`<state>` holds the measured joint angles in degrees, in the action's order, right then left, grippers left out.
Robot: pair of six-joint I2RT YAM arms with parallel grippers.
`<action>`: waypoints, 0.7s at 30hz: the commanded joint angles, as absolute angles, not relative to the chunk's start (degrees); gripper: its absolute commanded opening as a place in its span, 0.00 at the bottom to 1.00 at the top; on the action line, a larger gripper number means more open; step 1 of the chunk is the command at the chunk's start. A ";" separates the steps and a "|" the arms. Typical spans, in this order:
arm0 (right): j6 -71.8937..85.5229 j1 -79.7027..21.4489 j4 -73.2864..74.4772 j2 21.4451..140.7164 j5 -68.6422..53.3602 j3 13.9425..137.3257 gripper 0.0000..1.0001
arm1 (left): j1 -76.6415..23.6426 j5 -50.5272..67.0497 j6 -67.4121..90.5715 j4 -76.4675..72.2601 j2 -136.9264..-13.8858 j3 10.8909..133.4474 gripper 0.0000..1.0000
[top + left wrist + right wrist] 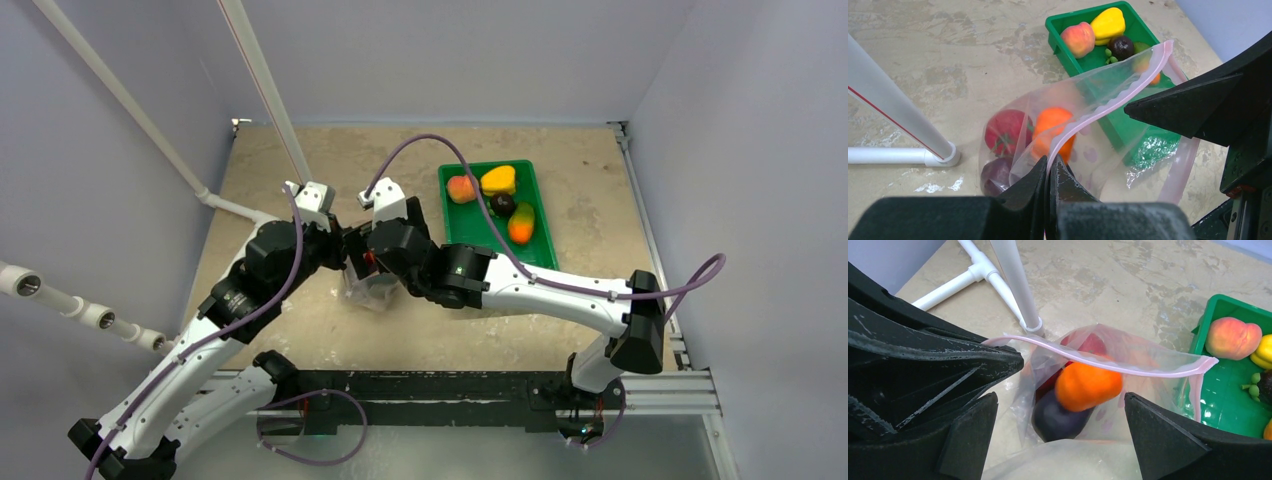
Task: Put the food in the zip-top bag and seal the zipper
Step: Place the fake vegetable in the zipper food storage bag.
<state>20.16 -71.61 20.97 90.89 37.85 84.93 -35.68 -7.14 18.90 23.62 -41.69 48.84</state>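
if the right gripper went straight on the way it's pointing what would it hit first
Most likely the round orange toy fruit inside the clear plastic zip-top bag, which sits centred between the right gripper's open jaws. Whether bag film covers it first is unclear.

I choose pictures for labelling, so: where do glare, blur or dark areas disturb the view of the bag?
Top external: even light, sharp, but the arms hide most of the zip-top bag. Left wrist: white glare on crinkled film over the green tray; the left end effector looks dark and soft. Right wrist: orange food sharp, right end effector nearly black.
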 commanded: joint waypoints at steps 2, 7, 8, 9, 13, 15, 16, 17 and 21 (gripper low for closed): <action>20.81 -71.41 19.13 88.18 39.88 88.08 0.99 | -35.74 -6.62 18.74 22.05 -41.04 48.93 0.00; 20.85 -69.28 20.96 85.96 41.54 90.09 0.99 | -35.75 -6.64 18.72 22.05 -41.15 48.93 0.00; 20.99 -68.61 21.63 85.60 42.10 90.51 0.99 | -35.70 -6.63 18.74 22.06 -41.18 48.92 0.00; 21.00 -67.79 22.19 85.22 42.47 90.85 0.98 | -35.70 -6.67 18.72 22.05 -41.20 48.95 0.00; 21.18 -62.70 23.41 83.23 42.38 91.21 0.97 | -35.73 -6.76 18.72 22.06 -41.22 48.95 0.00; 21.16 -60.43 23.47 82.33 42.70 90.66 0.97 | -35.65 -6.76 18.72 21.99 -41.22 48.87 0.00; 21.18 -58.19 23.48 81.94 42.49 90.36 0.96 | -35.62 -6.73 18.74 22.09 -41.22 48.94 0.00; 21.14 -56.51 23.55 81.70 42.12 89.93 0.96 | -35.71 -6.76 18.75 22.07 -41.22 48.94 0.00; 19.54 -50.05 20.73 80.62 39.53 86.87 0.96 | -35.74 -6.76 18.72 22.06 -41.30 48.91 0.00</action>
<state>20.51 -54.83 22.76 82.15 40.51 88.60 -35.68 -6.85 18.90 23.57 -41.69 48.84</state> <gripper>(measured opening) 0.964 0.003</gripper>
